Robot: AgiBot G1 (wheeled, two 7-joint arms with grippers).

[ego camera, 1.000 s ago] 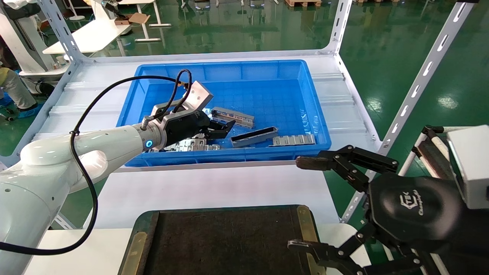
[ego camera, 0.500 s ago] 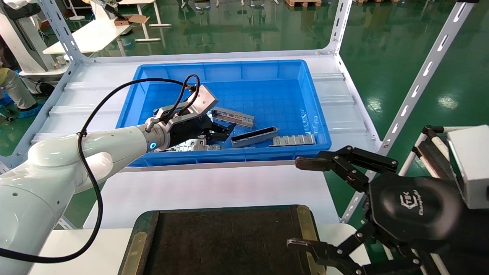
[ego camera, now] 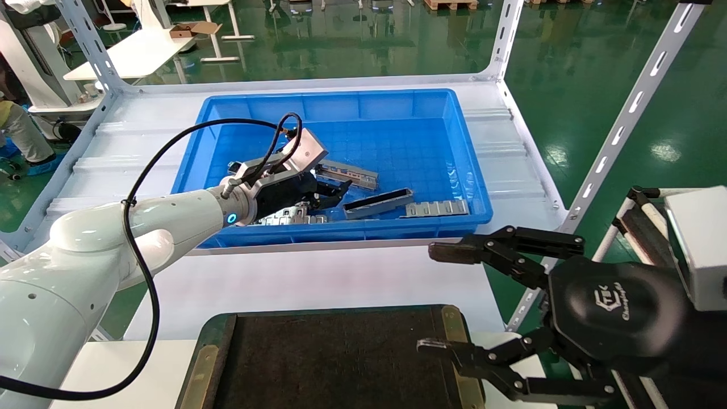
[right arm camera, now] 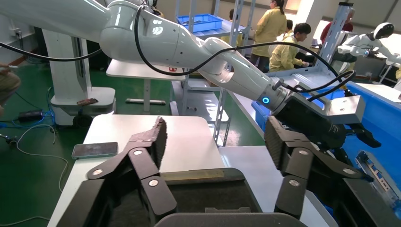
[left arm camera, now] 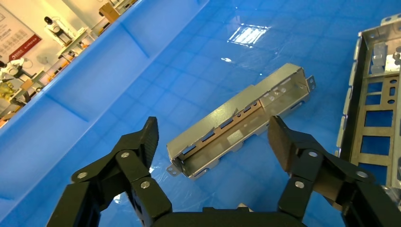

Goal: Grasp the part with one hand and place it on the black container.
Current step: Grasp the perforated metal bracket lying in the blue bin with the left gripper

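The part (ego camera: 347, 173), a narrow grey sheet-metal channel with cutouts, lies on the floor of the blue bin (ego camera: 341, 96). My left gripper (ego camera: 333, 196) is inside the bin, open and empty, just short of the part. In the left wrist view the part (left arm camera: 241, 120) lies between and slightly beyond the spread fingers (left arm camera: 147, 137) of the left gripper (left arm camera: 213, 132), untouched. The black container (ego camera: 335, 363) sits at the near edge with olive-brass rim strips. My right gripper (ego camera: 431, 298) hovers open and empty over its right rim, and it also shows in the right wrist view (right arm camera: 216, 130).
A channel piece with a black inside (ego camera: 377, 203) and a flat silver tabbed strip (ego camera: 437, 208) lie right of the part. More silver strips (ego camera: 289, 215) lie under my left wrist. The bin wall (left arm camera: 94, 80) is close. White rack posts (ego camera: 625, 119) stand at the right.
My left gripper has moved a little right and deeper into the bin, toward the part. My right gripper's fingers have shifted left and closed slightly.
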